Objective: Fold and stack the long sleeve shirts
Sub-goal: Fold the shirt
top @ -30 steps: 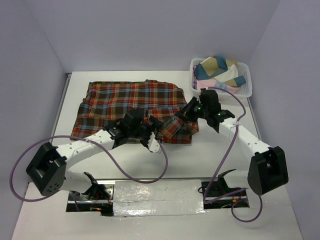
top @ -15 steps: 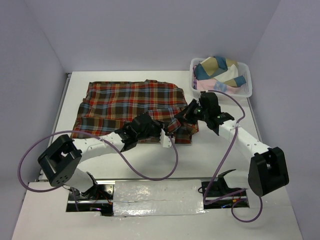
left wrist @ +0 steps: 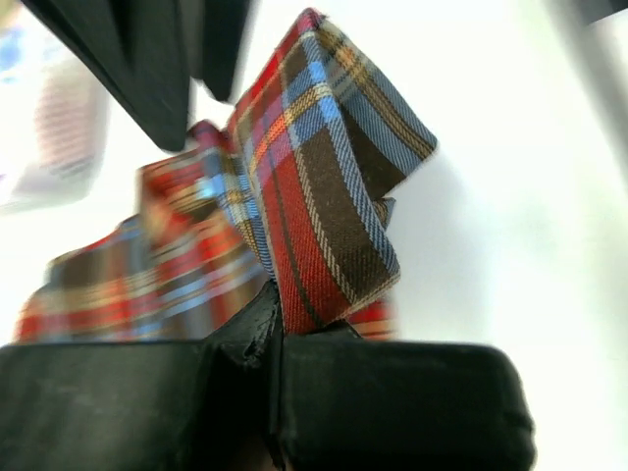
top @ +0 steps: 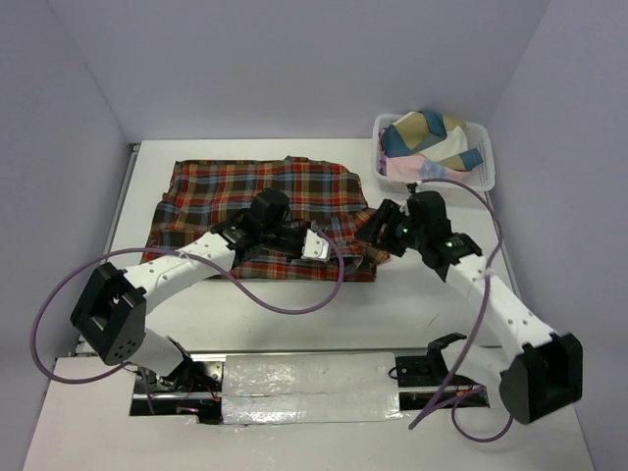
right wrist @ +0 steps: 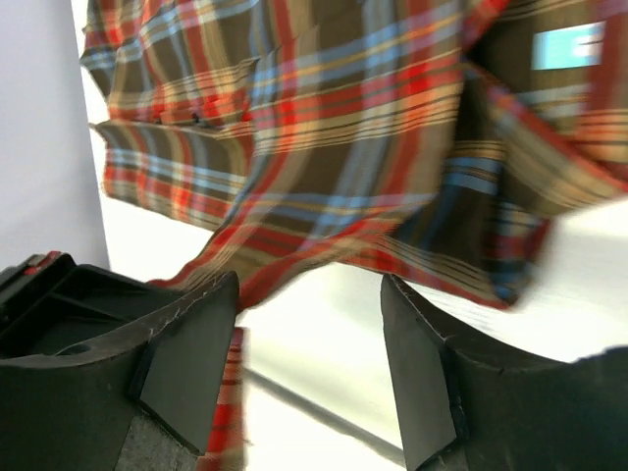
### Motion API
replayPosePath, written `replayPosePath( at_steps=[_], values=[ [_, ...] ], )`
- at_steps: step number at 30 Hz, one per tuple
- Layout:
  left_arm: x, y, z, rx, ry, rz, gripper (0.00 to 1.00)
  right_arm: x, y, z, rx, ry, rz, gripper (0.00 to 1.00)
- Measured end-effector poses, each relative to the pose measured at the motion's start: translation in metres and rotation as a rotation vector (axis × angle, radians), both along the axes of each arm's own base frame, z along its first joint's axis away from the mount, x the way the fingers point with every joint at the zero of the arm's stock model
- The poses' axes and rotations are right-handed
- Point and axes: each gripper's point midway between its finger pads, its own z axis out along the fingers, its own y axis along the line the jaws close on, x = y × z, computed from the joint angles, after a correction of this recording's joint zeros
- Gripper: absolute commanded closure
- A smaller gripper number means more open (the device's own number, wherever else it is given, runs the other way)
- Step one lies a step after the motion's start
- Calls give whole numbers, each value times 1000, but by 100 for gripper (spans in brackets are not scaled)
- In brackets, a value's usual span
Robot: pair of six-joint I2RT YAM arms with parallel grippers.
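flannel, soft, woven in red-orange, brown and blue plaid: one shirt (top: 245, 201) lies spread on the white table (top: 412, 304), left of one white lattice basket (top: 488, 179). the left gripper (left wrist: 276, 329) is clamped on a folded flap of the shirt. the right gripper (right wrist: 309, 329) has its fingers apart at the shirt's right edge. a pale blue tag (right wrist: 569, 46) on the cloth is too blurred to read.

A plaid shirt (top: 226, 196) lies spread on the table (top: 412, 304). The left gripper (top: 329, 241) is over its near right part. The right gripper (top: 378, 228) is at its right edge, with a basket (top: 490, 177) of cloths behind.
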Motion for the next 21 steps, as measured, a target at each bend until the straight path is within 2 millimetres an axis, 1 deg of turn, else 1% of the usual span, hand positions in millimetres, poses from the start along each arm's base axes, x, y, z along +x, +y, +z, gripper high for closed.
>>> replayPosePath(
  at_steps=[3,6,8,11,15,16,18,21],
  values=[
    [-25,1,-2,-19,159,-70,100,-12,-19,5,-27,-47,-33,32],
    [-42,-1,-10,-34,321,-96,100,-20,-31,-4,-53,-28,-61,33],
    [-46,-3,-16,-50,435,-84,100,-24,-33,-13,-67,-2,-59,33],
    [-35,2,-32,-59,576,-3,99,-27,-35,-24,-86,32,-54,33],
    [-6,12,-44,-95,706,143,97,-26,-36,-33,-112,51,-40,34],
    [2,14,-46,-106,728,177,93,-26,-36,-35,-119,58,-36,34],
    [14,18,-53,-116,768,221,91,-25,-36,-42,-133,76,-27,34],
    [24,18,-66,-111,802,251,84,-23,-35,-52,-146,108,-13,34]
  ],
)
